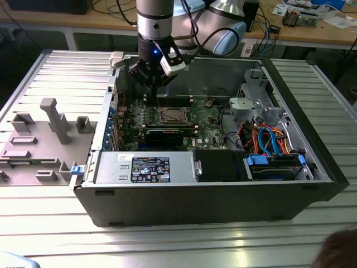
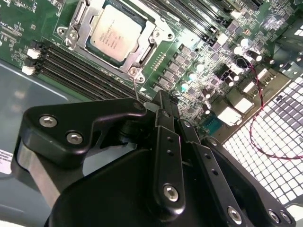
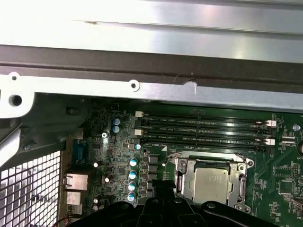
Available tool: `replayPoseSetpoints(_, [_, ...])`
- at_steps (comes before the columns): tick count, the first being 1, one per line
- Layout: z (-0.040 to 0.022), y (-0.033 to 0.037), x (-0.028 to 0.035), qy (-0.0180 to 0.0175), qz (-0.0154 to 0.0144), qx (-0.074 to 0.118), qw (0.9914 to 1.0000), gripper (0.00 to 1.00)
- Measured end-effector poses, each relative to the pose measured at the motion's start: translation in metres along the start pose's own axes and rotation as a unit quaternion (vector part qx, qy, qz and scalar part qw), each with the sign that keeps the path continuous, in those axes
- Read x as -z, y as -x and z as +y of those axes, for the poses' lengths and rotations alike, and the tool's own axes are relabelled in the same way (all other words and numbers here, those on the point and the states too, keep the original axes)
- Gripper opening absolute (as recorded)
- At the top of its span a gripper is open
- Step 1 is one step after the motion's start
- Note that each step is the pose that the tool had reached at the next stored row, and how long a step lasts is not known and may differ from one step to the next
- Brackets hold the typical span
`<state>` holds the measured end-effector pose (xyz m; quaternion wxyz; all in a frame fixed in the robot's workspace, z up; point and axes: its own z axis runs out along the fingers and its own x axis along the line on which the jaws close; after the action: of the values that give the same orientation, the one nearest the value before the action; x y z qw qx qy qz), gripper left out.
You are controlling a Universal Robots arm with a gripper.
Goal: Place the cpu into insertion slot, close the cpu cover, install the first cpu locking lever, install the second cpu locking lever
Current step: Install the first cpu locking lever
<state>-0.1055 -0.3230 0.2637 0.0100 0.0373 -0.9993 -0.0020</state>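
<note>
Silvery-grey cpu [image 2: 115, 32], green board [image 2: 199, 56]

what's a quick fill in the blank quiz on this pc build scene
1. The cpu sits under the cpu cover on a ___ board.
2. The gripper hangs inside the open computer ___.
3. ___ long dark memory slots run beside the cpu.
Missing: green; case; four.

Surface finishes, PC case interior
cpu [image 2: 115, 32] top: matt silvery-grey metal. cpu cover [image 2: 146, 51]: brighter bare metal, reflective. claw [image 2: 152, 103]: black, satin, with shiny metal screw heads [image 2: 49, 121]. green board [image 2: 199, 61]: glossy. worktop [image 1: 167, 245]: ribbed pale metal, dull sheen.
</note>
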Motion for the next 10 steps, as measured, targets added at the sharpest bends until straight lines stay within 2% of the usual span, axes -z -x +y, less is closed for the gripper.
replayPoseSetpoints(10, [0.0005, -0.0068, -0.0001, -0.0001, 0.0001, 0.000, 1.00000, 0.11])
